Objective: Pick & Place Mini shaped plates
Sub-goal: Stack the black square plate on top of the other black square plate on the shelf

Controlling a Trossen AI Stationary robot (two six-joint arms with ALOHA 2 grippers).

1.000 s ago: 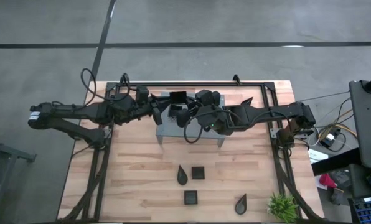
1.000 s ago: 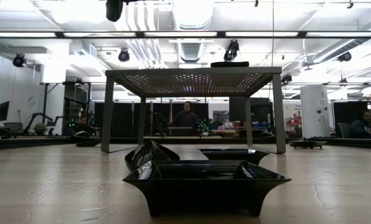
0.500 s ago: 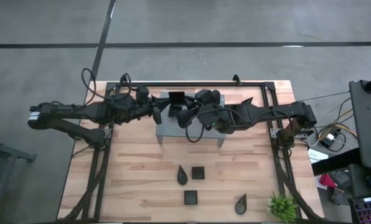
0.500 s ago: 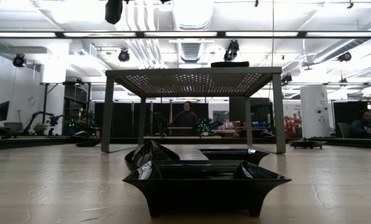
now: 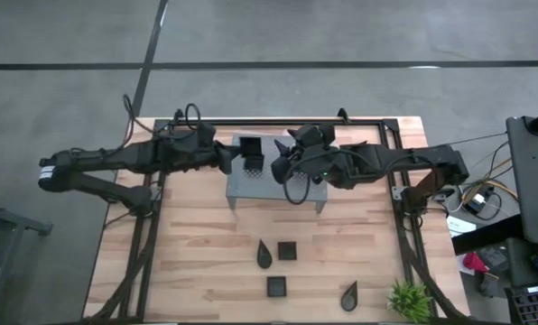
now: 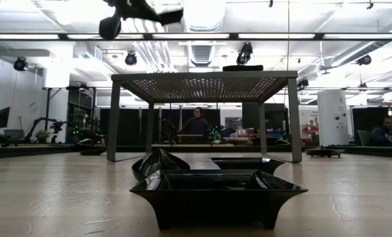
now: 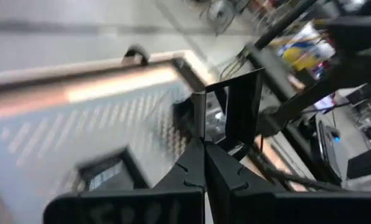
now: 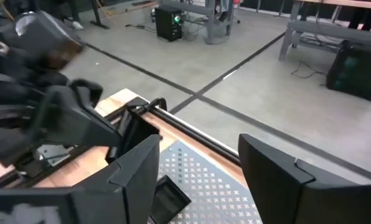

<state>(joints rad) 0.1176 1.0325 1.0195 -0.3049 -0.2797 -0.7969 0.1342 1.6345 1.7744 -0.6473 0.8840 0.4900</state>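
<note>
Over the grey perforated rack (image 5: 251, 187), my left gripper (image 5: 238, 161) is shut on a square black mini plate (image 5: 252, 152), which stands on edge in the left wrist view (image 7: 240, 106). My right gripper (image 5: 285, 150) hangs just right of it, open and holding nothing, with its fingers wide apart in the right wrist view (image 8: 198, 174). Another dark plate (image 6: 242, 67) lies on the rack top. On the table's near half rest a teardrop plate (image 5: 264, 255), two square plates (image 5: 287, 250) (image 5: 276, 287) and a second teardrop (image 5: 349, 294). My left gripper pinches the square plate's rim (image 7: 201, 127) between its two shut fingers, at one edge of the plate. The fingers come roughly level from the table's left. The plate stands upright beyond the fingertips, lifted clear above the rack.
A small green plant (image 5: 409, 300) stands at the near right corner. The rack stands on legs (image 6: 114, 118) at the table's far middle. A black frame (image 5: 278, 122) runs along the far edge. Bare wood lies left and right of the plates.
My right gripper has let go of the square plate, opened and drawn back toward the table's right edge. My left gripper has taken hold of the plate over the rack's left part and keeps it, and the plate now sits a little nearer than before.
</note>
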